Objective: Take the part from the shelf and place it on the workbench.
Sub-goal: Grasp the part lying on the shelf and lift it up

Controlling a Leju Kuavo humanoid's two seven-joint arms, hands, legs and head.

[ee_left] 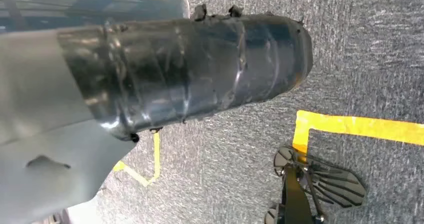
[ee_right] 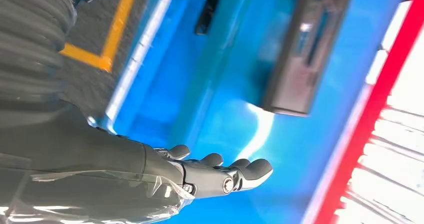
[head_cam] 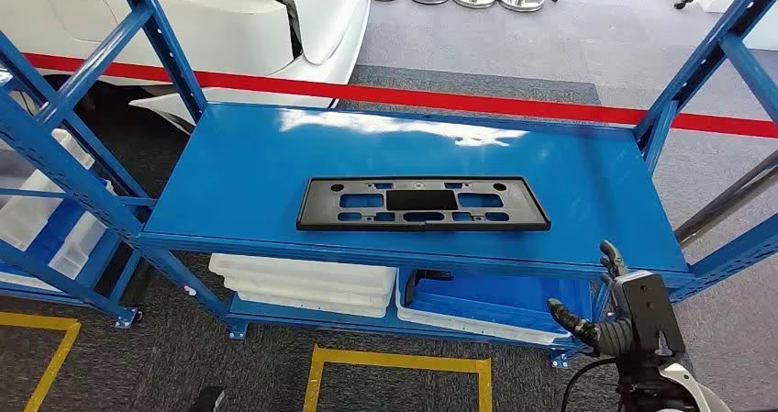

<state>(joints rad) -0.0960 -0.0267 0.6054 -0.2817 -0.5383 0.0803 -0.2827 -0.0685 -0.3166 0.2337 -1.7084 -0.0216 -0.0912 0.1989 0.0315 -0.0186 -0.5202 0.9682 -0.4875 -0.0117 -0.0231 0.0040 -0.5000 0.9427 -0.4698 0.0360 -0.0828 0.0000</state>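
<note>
My right hand [head_cam: 613,316] hangs empty, fingers loosely spread, at the shelf's front edge. The part [head_cam: 422,204] lies ahead and leftward; I should rise first, then approach flat.

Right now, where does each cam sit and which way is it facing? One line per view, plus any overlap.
Head view: high on the body, looking forward and down at the blue shelf with the black part; right hand enters low right.
Left wrist view: on a hanging arm, facing grey carpet and yellow floor tape; dark wrapped body parts show.
Right wrist view: behind the right hand, open, facing the shelf.
Shared: head and right wrist views both show part and shelf.
</note>
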